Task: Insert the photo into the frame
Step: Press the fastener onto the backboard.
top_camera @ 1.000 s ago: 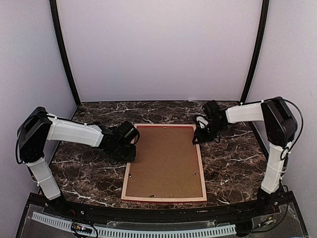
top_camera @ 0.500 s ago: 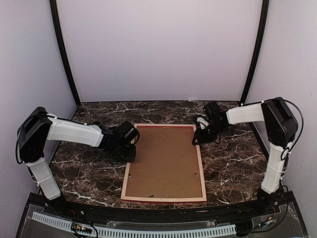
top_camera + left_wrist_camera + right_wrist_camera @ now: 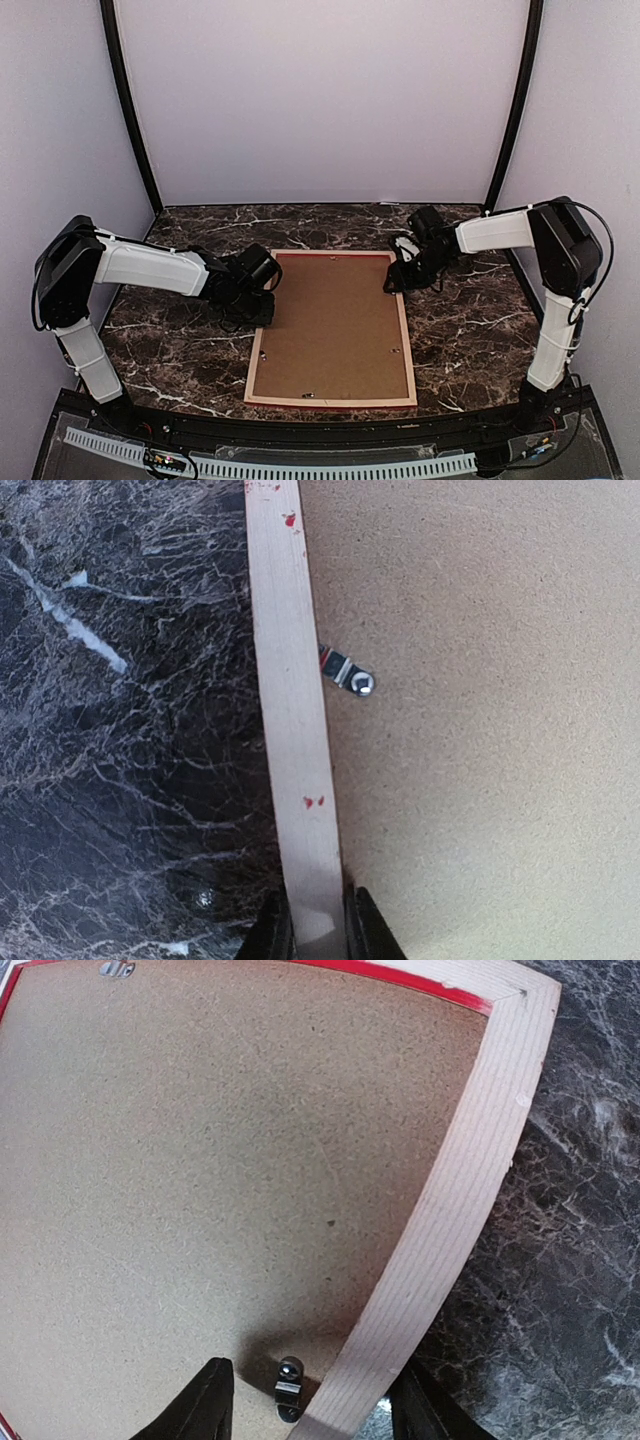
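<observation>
Since the shot a second back, the right claw [image 3: 310, 1388] has crept a touch inward at the far right corner of the frame [image 3: 410, 360] and its fingers have spread wider; nothing else has budged. Those fingers stand apart, one over the board [image 3: 330, 330] and the other out over the table [image 3: 470, 320]. They straddle the pale rail and a little metal clip [image 3: 288, 1392]. The left claw [image 3: 319, 932] is pinched on the frame's left rail near its middle, one finger on the table side and one on the board side, with a second clip [image 3: 352, 677] just ahead of it. The frame lies flat, back up, mid-table, with the brown board sitting inside it and thin red showing at its edges.
</observation>
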